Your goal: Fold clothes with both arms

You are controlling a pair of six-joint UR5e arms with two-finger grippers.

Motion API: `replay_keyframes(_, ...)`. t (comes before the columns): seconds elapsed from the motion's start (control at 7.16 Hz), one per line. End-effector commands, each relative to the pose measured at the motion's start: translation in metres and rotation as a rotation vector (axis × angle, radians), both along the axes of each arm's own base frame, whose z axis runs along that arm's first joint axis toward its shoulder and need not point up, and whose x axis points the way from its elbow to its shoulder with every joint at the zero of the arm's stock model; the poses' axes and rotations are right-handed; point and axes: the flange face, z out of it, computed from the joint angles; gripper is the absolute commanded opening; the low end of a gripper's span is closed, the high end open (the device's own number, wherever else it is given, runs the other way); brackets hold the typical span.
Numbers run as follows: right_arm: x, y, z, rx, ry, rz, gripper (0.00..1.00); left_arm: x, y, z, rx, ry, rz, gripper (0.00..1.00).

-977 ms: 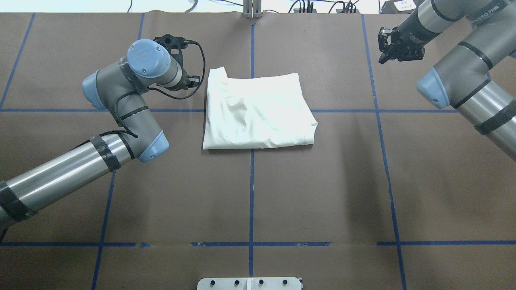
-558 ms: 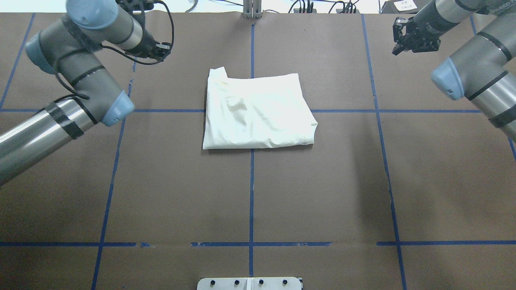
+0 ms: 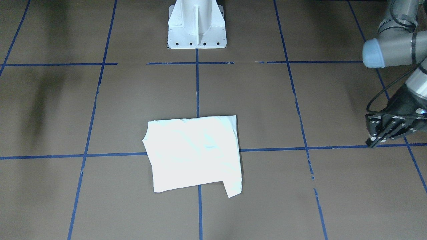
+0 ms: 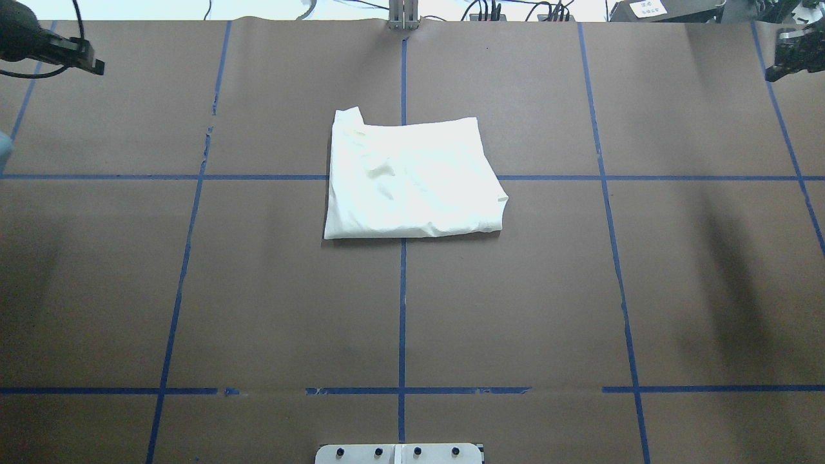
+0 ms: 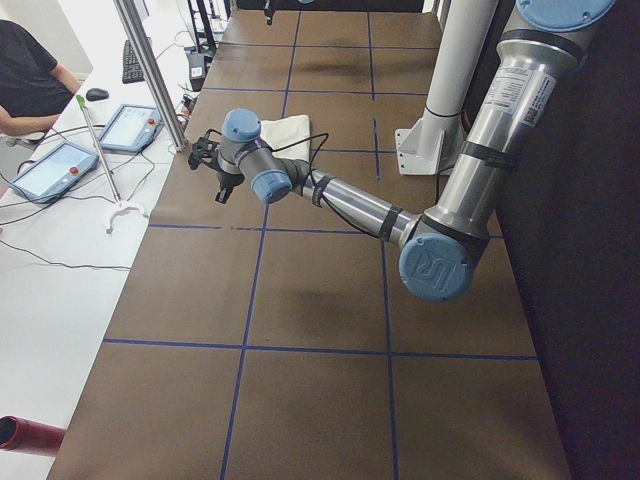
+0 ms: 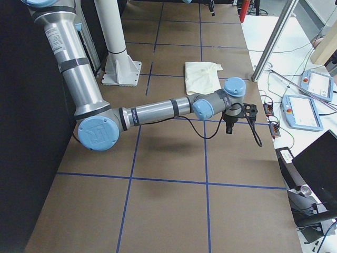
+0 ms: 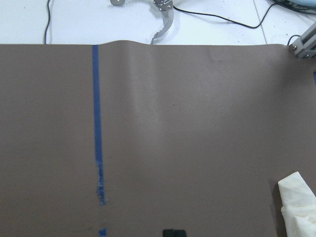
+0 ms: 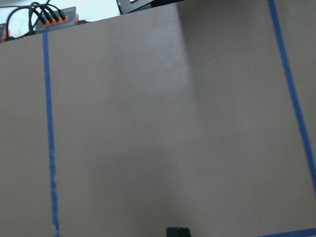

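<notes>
Lying where it lay a second ago, the folded T-shirt [image 4: 412, 183] has not shifted; what has changed is the arms. The left gripper [image 4: 95, 64], then just beside the shirt's left edge, now hangs at the far-left corner of the overhead view, with nearly all of its arm gone from that view. The right gripper [image 4: 773, 74] has likewise drawn back to the far-right edge.

The shirt is a rough rectangle with its plain cream-white side up. It has soft creases left of its middle, and a small flap sticks out at its far-left corner. It rests flat on the brown table [image 4: 515, 309], on the far half, over the crossing of the centre blue tape line [image 4: 402, 309] and a cross line.

Each wrist view shows its two black fingertips [image 7: 169, 233] pressed together with nothing between them. A corner of the shirt shows at the lower right of the left wrist view. From across the table, the white pedestal base [image 3: 196, 30] stands well behind the shirt, and the left gripper hovers well off to the side.
</notes>
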Motion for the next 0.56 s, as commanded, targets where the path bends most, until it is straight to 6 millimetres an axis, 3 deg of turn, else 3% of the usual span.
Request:
replay_keyframes(0.0, 0.099, 0.026, 0.045, 0.017, 0.083, -0.143, 0.09, -0.118, 0.018, 0.059, 0.028, -0.150, 0.057, 0.54)
replay_keyframes(0.14, 0.125, 0.055, 0.053, -0.030, 0.085, -0.146, 0.69, -0.160, 0.038, 0.104, -0.009, -0.218, 0.101, 1.00)
replay_keyframes(0.28, 0.125, 0.098, 0.066, -0.052, 0.093, -0.147, 1.00, -0.196, 0.062, 0.137, -0.101, -0.202, 0.084, 1.00)
replay_keyframes(0.42, 0.124, 0.135, 0.085, -0.081, 0.075, -0.147, 1.00, -0.225, 0.082, 0.148, -0.229, -0.105, 0.062, 1.00)
